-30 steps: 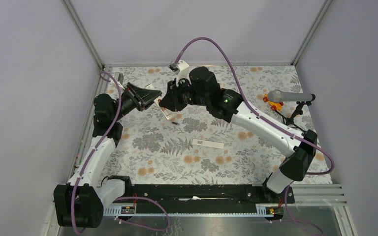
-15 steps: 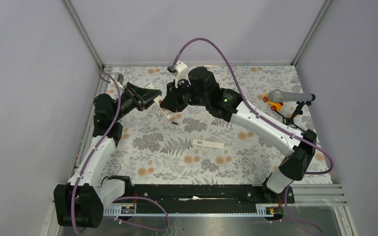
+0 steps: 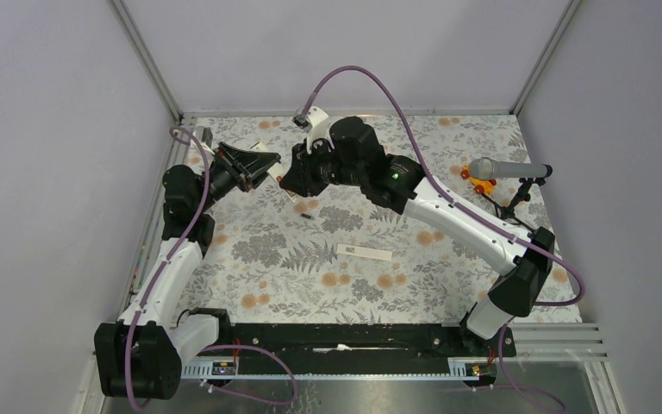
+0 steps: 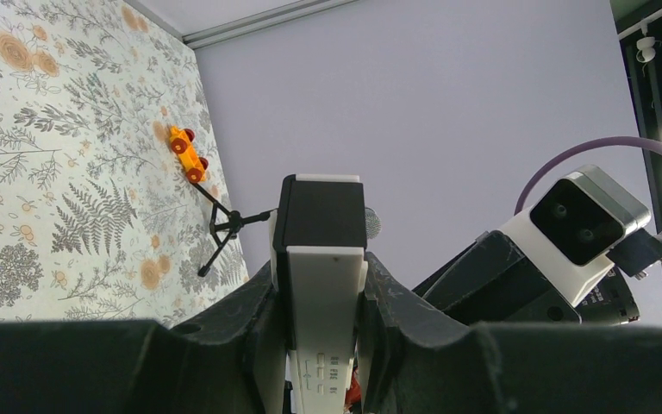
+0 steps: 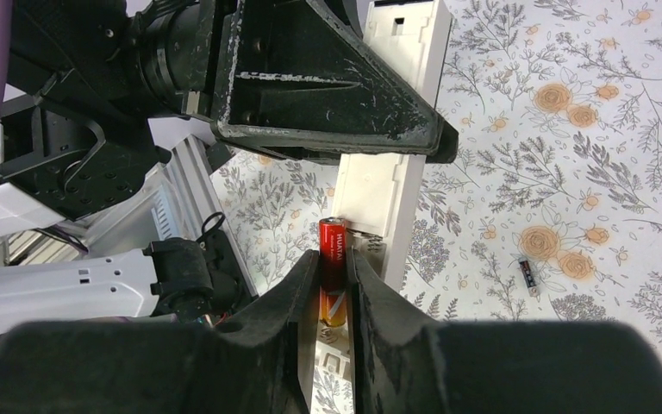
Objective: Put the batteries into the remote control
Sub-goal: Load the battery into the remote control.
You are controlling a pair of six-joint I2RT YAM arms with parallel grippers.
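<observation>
Right tool (image 5: 334,263) is pinched nearly shut on one battery (image 5: 333,297), red and orange, gripped so its upper end sticks out past the pads. Left tool (image 4: 323,302) is closed part-way on the remote control (image 5: 388,198), clamping its two long sides. It holds the remote near the far-left corner of the surface (image 3: 448,285), apparently lifted clear of it.

In the right wrist view the battery's long axis runs almost parallel to the remote's, and the battery sits at the remote's open bay. Its upper end is right against the white body; whether it actually touches cannot be told. The open bay faces the right tool, so the coming move looks like letting go of the battery in the slot and drawing back, with the left arm only steadying.

A second battery (image 5: 527,276) lies flat on the surface, apart from both tools, and the cover strip (image 3: 366,251) lies near the middle.
</observation>
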